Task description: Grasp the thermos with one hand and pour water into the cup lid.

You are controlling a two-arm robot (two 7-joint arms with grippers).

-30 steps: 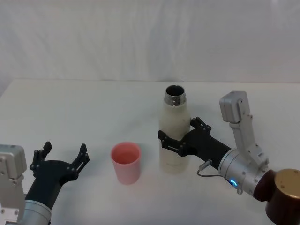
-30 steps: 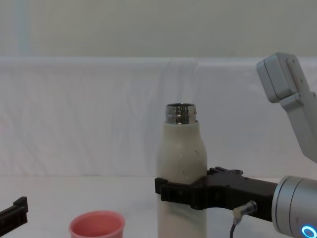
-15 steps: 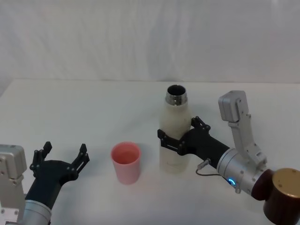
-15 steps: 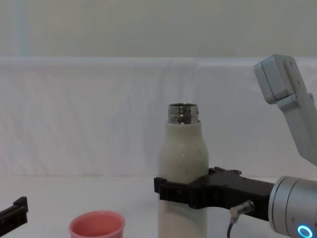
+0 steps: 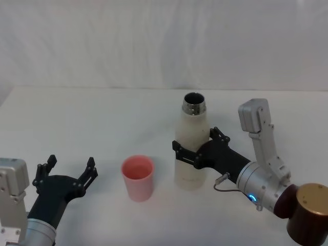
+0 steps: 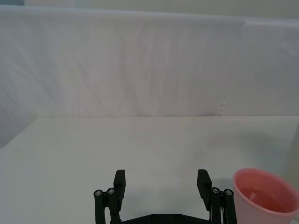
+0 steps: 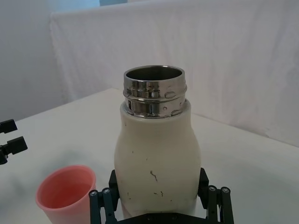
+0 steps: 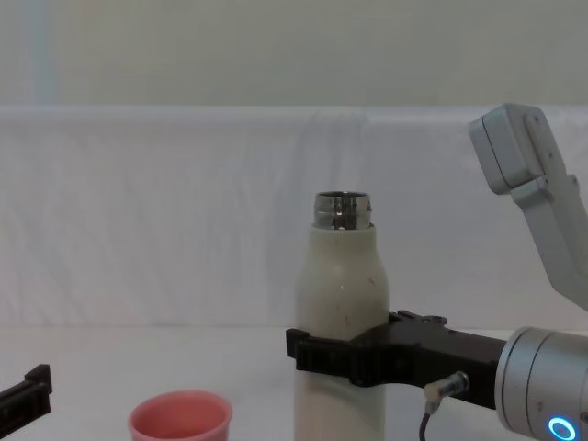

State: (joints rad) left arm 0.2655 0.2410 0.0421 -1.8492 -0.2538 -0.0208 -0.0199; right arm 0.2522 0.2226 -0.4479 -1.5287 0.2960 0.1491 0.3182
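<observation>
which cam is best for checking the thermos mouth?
Right wrist view: the thermos faces it close, steel neck and open rim plain. Head view looks down into the dark opening from farther off; chest view gives only the neck's side profile above the right gripper.

Right end effector [image 7: 158,198] has its black fingers [image 7: 103,199] pressed vs both sides of the thermos [image 7: 157,161], low on the cream speckled body; bottle upright, steel threaded neck open at top, no cap. Cup lid [image 7: 66,192], salmon pink, stands on the white table [image 7: 252,158] near the thermos w/ a gap btwn them. Left end effector's black tips [image 7: 9,140] sit at the frame edge, well apart from the cup; white cloth backdrop [image 7: 224,56] behind.
</observation>
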